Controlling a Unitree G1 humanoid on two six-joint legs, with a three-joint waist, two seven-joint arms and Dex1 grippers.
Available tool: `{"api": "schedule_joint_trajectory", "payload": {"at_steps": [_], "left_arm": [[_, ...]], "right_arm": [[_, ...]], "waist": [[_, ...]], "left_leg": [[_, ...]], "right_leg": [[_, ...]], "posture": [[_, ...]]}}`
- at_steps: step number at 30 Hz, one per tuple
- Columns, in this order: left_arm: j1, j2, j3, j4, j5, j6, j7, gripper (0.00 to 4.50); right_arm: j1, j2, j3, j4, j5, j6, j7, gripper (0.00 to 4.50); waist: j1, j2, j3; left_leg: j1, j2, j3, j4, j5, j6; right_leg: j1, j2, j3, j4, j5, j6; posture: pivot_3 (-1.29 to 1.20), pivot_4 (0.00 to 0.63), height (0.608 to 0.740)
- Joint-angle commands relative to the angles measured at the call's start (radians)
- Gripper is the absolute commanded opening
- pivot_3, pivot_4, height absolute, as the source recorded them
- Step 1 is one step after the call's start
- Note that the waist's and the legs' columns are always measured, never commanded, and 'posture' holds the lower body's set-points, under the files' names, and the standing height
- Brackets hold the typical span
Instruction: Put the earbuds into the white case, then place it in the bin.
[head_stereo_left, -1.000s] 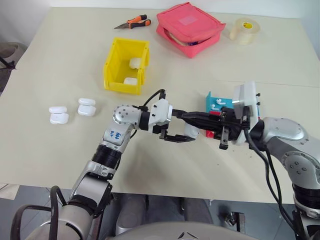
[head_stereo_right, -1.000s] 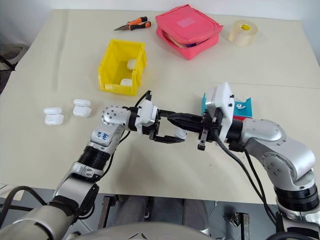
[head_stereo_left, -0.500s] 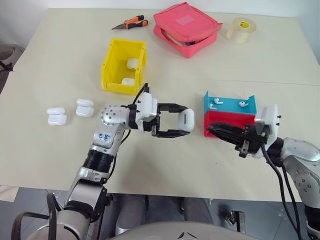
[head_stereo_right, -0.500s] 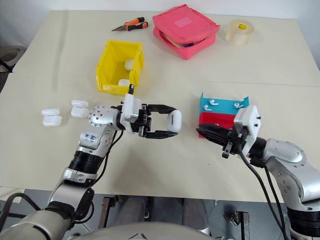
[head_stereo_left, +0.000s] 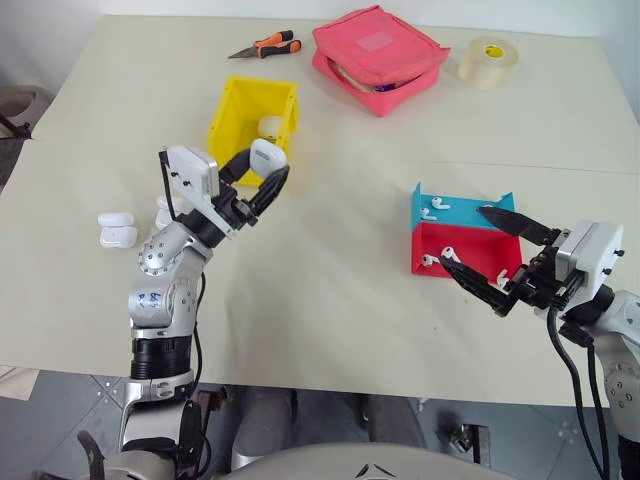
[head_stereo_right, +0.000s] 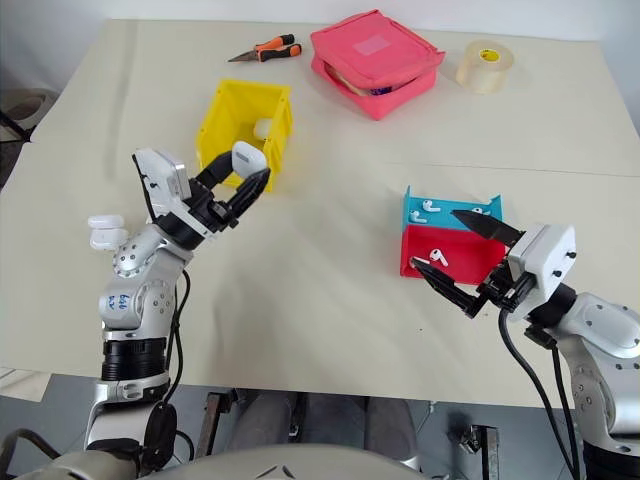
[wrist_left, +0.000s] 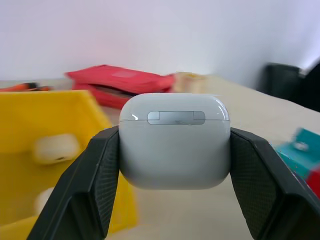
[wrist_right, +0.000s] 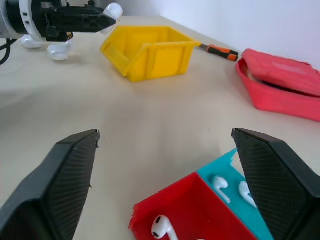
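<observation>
The white case (head_stereo_left: 265, 157), lid closed, is clamped between the fingers of the left gripper (head_stereo_left: 262, 176) and held just near of the bin (head_stereo_left: 238, 125), which lies directly beyond it; the right gripper (head_stereo_left: 498, 251), spread wide and empty, is far off right

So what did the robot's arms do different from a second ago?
The left gripper carried the white case away from the middle of the table, up next to the yellow bin, still squeezing it. The right gripper let go, pulled back to the right and opened wide beside the red tray and blue tray. The cases in the bin and the other table things stayed put.
</observation>
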Motion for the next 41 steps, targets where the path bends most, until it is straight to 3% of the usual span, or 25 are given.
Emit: {"api": "schedule_joint_trajectory", "payload": {"at_steps": [1,7,13,16,19,24,32,37,41], "left_arm": [[-0.138,0.0,0.012,0.124,0.021,-0.037,0.046,2.81],[-0.381,0.028,0.011,0.48,0.116,-0.068,0.153,2.81],[-0.474,0.051,0.009,0.596,0.148,-0.076,0.168,2.81],[-0.474,0.06,0.01,0.575,0.128,-0.034,0.142,3.81],[-0.454,0.073,0.008,0.528,0.111,-0.001,0.105,4.46],[-0.355,0.15,-0.025,0.377,0.081,0.024,-0.082,4.46],[-0.071,0.403,-0.058,0.182,-0.047,-0.076,-0.661,4.46],[0.001,0.426,-0.06,0.119,-0.043,-0.052,-0.65,4.46],[0.027,0.388,-0.074,0.095,0.059,-0.179,-0.548,4.46]], "right_arm": [[-0.005,0.004,-0.004,-0.058,0.013,0.006,-0.026,4.47],[-0.047,0.017,-0.005,-0.092,0.07,0.074,-0.093,4.47],[-0.049,0.02,0.009,-0.124,0.059,0.087,-0.112,4.47],[-0.048,0.018,0.014,-0.127,0.054,0.085,-0.114,4.5],[-0.049,0.015,0.01,-0.119,0.053,0.081,-0.11,4.5],[-0.042,0.003,-0.002,-0.1,0.049,0.073,-0.084,4.5],[0.0,-0.065,-0.035,-0.05,0.091,0.098,0.038,4.5],[0.013,-0.079,-0.055,0.022,0.055,0.059,0.079,4.5],[0.017,-0.064,-0.065,0.056,0.016,0.025,0.069,4.5]], "waist": [[0.007,0.0,0.0],[0.003,0.0,0.0],[-0.008,-0.001,0.0],[-0.007,-0.001,0.0],[-0.007,-0.001,0.0],[-0.011,0.0,0.0],[-0.021,0.0,0.0],[-0.003,0.0,0.0],[-0.002,0.0,0.0]], "left_leg": [[0.0,0.0,0.0,0.0,0.0,0.0],[0.0,-0.001,0.0,0.0,0.0,0.0],[0.0,-0.001,0.001,-0.001,0.0,0.0],[0.0,-0.001,0.001,-0.001,0.0,0.0],[0.0,-0.001,0.001,-0.001,0.0,0.0],[0.0,-0.001,0.0,-0.001,0.0,0.0],[0.001,0.0,0.0,-0.002,0.0,-0.001],[0.0,0.0,-0.001,-0.001,0.0,0.0],[0.0,-0.001,-0.002,-0.001,0.0,0.0]], "right_leg": [[0.0,0.0,0.0,0.0,0.0,0.0],[-0.001,0.0,-0.001,0.0,0.0,0.0],[-0.002,0.0,-0.001,0.001,0.0,0.0],[-0.002,0.0,-0.001,0.002,0.0,0.0],[-0.002,0.0,-0.001,0.002,0.0,0.0],[-0.002,0.0,-0.001,0.002,0.0,0.0],[-0.002,0.0,-0.001,0.002,0.0,0.0],[-0.001,0.0,-0.001,0.001,0.0,0.0],[-0.001,-0.001,-0.001,0.001,0.0,0.0]], "posture": [[0.0,0.15,0.74],[0.0,0.15,0.74],[0.0,0.15,0.74],[0.0,0.15,0.74],[0.0,0.15,0.74],[0.0,0.15,0.74],[0.0,0.15,0.74],[0.0,0.15,0.74],[0.0,0.15,0.74]]}}
